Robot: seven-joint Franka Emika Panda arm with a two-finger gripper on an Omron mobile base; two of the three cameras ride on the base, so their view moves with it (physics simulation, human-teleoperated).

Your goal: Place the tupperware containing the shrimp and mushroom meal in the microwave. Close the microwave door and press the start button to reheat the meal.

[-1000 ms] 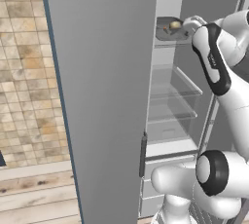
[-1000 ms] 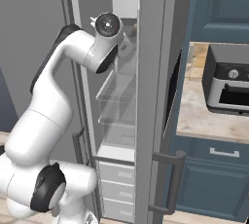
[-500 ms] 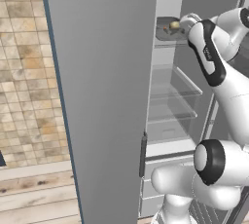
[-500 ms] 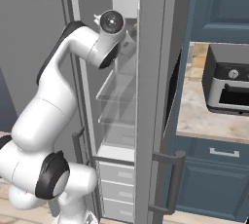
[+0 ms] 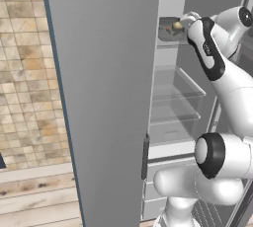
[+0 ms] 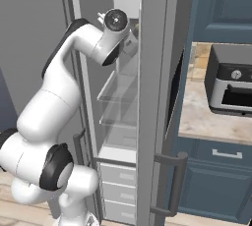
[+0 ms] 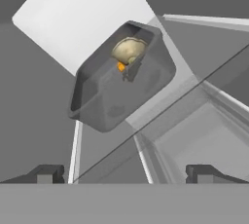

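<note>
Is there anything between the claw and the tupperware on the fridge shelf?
No. In the hand view, just bare shelf separates the open claw from the tupperware.

Open space lies between the spread hand [image 7: 124, 174] and the tupperware [image 7: 121, 79].

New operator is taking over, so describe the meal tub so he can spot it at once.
Look into the open fridge, at its top glass shelf. There sits a shallow, see-through grey tub with rounded corners, holding a tan mushroom lump and a small orange shrimp. The shelves below show nothing on them.
</note>
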